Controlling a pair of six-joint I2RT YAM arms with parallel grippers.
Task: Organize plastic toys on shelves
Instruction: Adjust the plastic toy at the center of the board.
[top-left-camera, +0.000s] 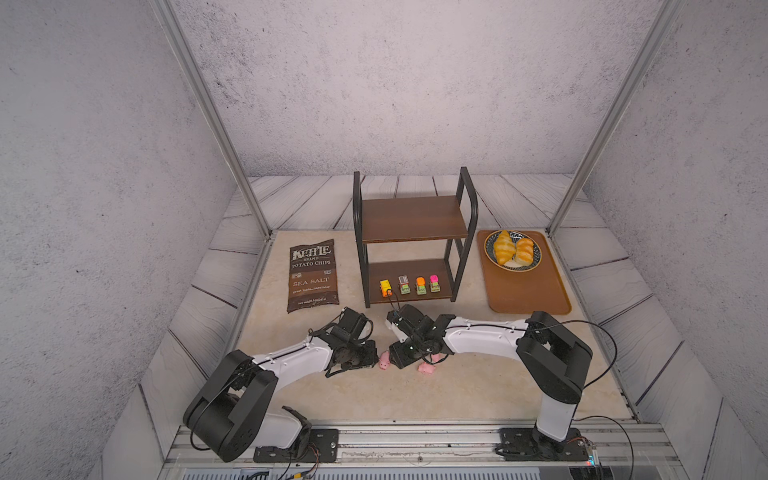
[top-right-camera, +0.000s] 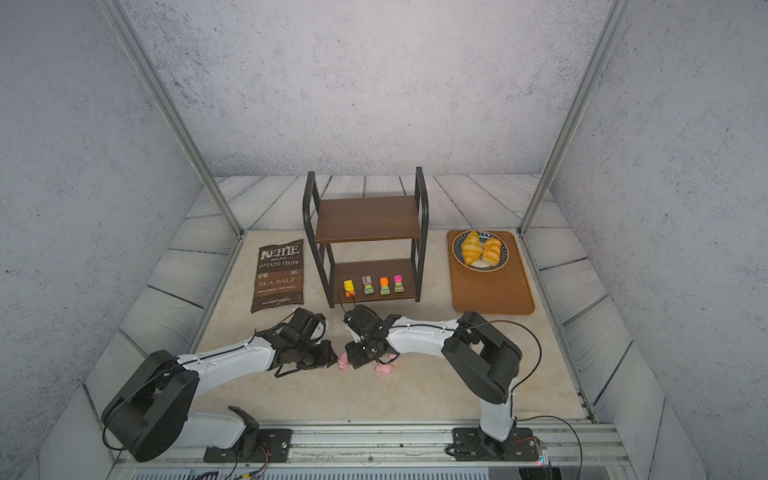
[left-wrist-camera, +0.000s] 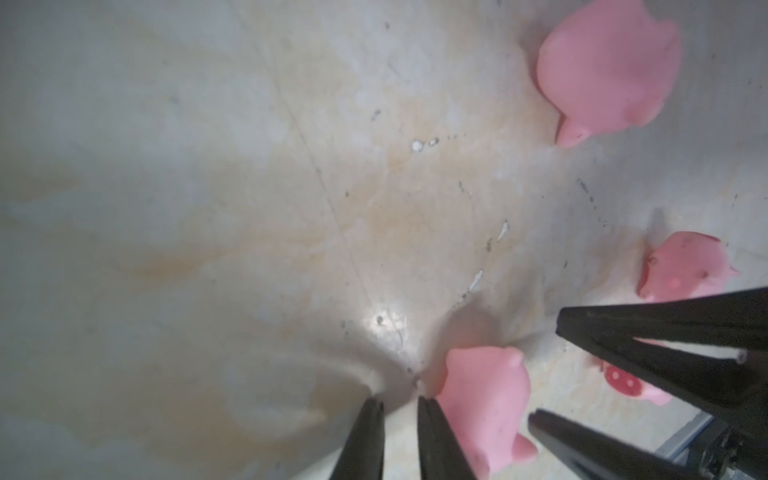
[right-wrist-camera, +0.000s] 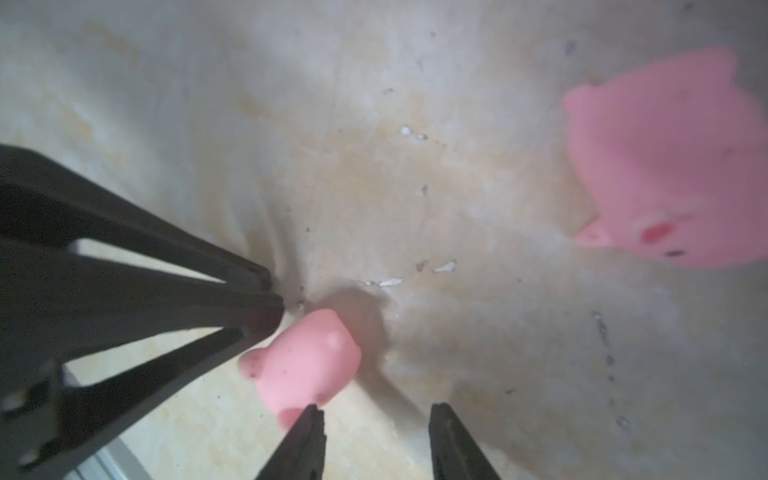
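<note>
Evidently, a small pink pig (left-wrist-camera: 486, 407) lay on the tabletop (left-wrist-camera: 208, 208) toward its front edge, just outside the narrowly parted, empty left tool (left-wrist-camera: 399, 401); the right tool (right-wrist-camera: 376, 409) gaped empty. Light and probably squishy, it wanted pinching across its flanks.

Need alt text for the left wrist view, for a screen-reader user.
The left claw points down at a pale tabletop, its two dark fingers a narrow gap apart with nothing between them; a pink pig lies just outside one finger. Three more pigs lie nearby, one partly hidden behind the open right claw.
</note>
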